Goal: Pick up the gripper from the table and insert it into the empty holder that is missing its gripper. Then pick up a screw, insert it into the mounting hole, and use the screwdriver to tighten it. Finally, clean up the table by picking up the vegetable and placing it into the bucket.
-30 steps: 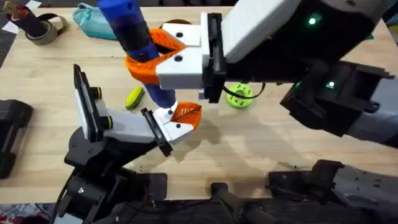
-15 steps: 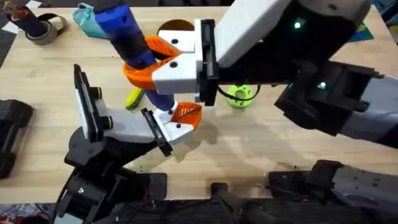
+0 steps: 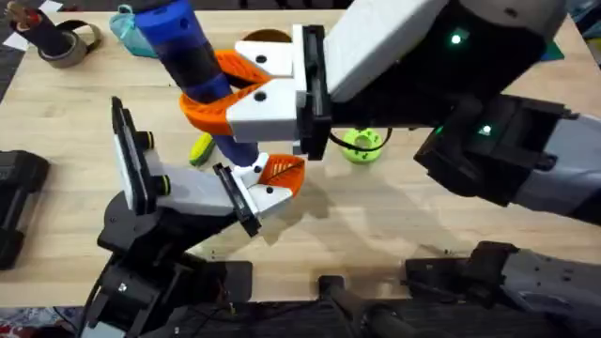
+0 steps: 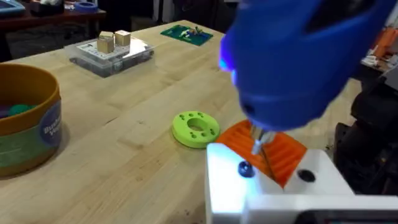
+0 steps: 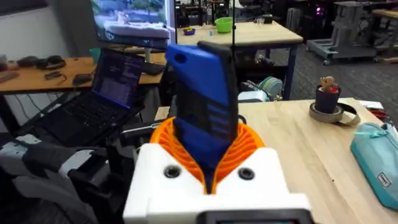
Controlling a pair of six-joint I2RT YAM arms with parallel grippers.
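Toward the table's (image 3: 75, 113) left part stands my white left arm, reaching rightward, with the small orange gripper (image 3: 282, 172) already seated at its tip, so the insertion step looks done and the work is now on the screw. The left gripper is closed; its wrist view looks across at the arm's white end block and the orange piece. Just behind the left arm lies the vegetable (image 3: 202, 147), untouched on the wood and well short of the bucket (image 3: 265, 38) near the table's far edge, so the cleanup is not begun. Over the last second the screwdriver (image 3: 188, 56) has barely moved, its tilt about the same, its handle drifting slightly left and to the front while the tip stays at the left arm's end; I judge this an alignment on the mounting hole, not yet finished tightening. In the left wrist view the metal tip (image 4: 258, 142) sits at the orange face beside a dark screw head (image 4: 244, 168). The right gripper (image 3: 211, 94) is clamped around the blue handle, orange jaws hugging it on both sides. Right of that sits a green disc (image 3: 362, 144), mid-table.
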